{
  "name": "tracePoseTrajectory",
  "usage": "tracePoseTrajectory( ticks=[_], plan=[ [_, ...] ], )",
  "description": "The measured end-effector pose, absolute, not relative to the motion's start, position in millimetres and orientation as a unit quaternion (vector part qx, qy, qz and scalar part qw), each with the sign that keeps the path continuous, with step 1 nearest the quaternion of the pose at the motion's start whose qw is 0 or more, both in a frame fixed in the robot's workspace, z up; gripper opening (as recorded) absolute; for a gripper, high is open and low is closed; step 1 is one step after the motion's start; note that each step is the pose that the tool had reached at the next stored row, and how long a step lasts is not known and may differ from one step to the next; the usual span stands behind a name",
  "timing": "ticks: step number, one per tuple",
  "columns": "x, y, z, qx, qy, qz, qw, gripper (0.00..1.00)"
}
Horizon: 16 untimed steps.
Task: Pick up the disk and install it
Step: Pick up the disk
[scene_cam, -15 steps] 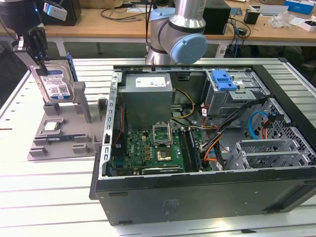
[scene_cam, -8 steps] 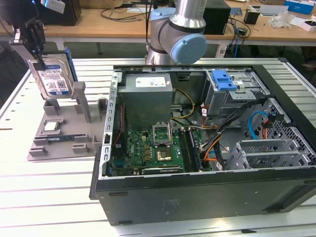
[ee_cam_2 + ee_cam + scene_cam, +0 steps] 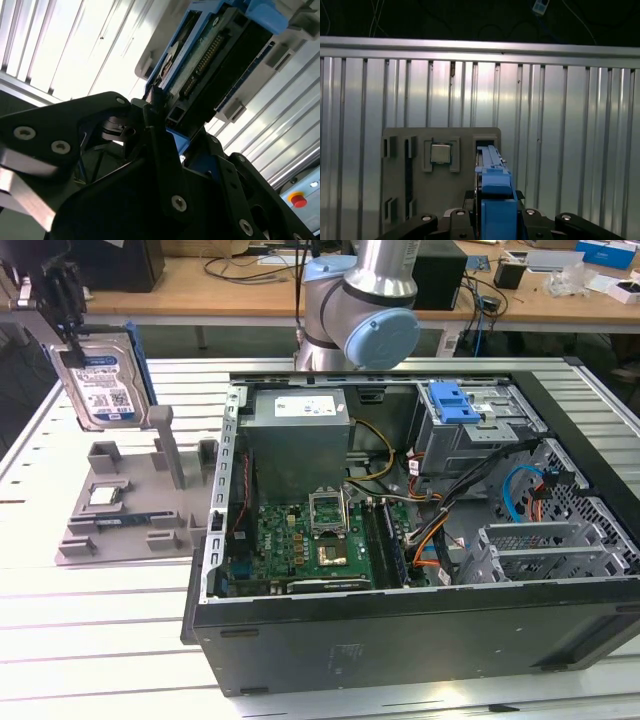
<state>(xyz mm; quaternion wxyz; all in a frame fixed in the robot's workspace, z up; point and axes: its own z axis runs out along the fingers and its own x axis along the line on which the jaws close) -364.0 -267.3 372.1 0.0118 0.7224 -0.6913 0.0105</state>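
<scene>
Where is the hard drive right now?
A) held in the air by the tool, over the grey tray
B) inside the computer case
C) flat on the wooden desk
A: the tool grips the hard drive upright in the air above the grey tray.

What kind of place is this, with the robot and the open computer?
Probably a robotics lab or workshop: a robot arm holds the disk above a slatted metal table beside an opened computer case, with cluttered wooden workbenches behind.

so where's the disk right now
At the exterior view's far left, the disk hangs upright in the gripper, above the grey holder beside the open computer case.
</scene>
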Motion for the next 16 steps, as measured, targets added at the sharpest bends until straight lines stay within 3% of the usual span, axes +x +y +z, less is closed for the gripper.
tracePoseTrajectory(
  ticks=[16],
  plan=[
    [-364, -267, 404, 0.722, -0.691, 0.01, 0.012, 0.37]
  ],
)
